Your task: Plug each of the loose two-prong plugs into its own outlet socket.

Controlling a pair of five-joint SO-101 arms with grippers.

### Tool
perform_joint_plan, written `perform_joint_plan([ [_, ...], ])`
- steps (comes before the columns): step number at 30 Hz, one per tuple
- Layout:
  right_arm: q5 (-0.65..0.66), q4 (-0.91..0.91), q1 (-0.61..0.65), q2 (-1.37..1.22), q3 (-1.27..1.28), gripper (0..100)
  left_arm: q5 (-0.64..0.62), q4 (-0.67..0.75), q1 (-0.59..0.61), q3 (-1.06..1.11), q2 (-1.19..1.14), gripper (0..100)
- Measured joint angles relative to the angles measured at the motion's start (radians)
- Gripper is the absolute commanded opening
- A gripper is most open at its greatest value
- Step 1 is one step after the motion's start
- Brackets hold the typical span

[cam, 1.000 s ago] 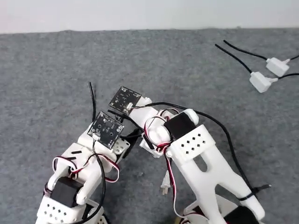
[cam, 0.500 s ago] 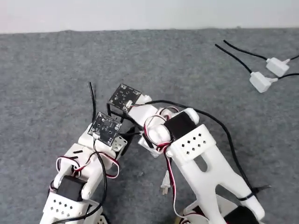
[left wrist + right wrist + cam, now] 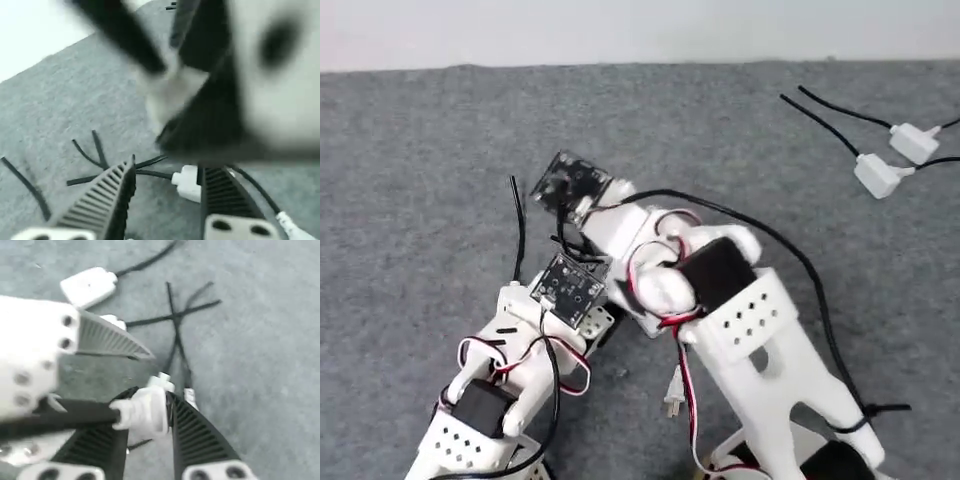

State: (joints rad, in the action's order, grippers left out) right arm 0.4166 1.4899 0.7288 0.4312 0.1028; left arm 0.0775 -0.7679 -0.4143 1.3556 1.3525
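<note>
On the mat, the right gripper had carried its plug toward the far edge, not plugged in yet; the left gripper was part open.

A blurred black-and-white arm part hides half the white connector and much bench behind it.

Count, high view:
- arms: 2
- wrist camera boards: 2, one per arm
- white outlet sockets: 2, at 2 o'clock on the desk: far socket and near socket, 2 black cords each
- loose two-prong plug: 1, at 6 o'clock

Right wrist view:
- white plug clamped in the right end effector: 1
- white socket blocks lying beyond it: 2
</note>
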Motion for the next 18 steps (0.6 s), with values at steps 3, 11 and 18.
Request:
perform_joint_plan([
  [3,0.000,0.000,0.023,-0.003,0.000,0.9,-0.002,0.000,-0.003,0.000,0.005,19],
  [11,-0.002,-0.006,0.032,-0.006,0.052,1.0,0.002,0.000,-0.005,0.002,-0.002,19],
  [18,-0.032,-0.052,0.032,0.089,0.158,0.9,0.003,0.000,0.017,0.003,-0.002,19],
])
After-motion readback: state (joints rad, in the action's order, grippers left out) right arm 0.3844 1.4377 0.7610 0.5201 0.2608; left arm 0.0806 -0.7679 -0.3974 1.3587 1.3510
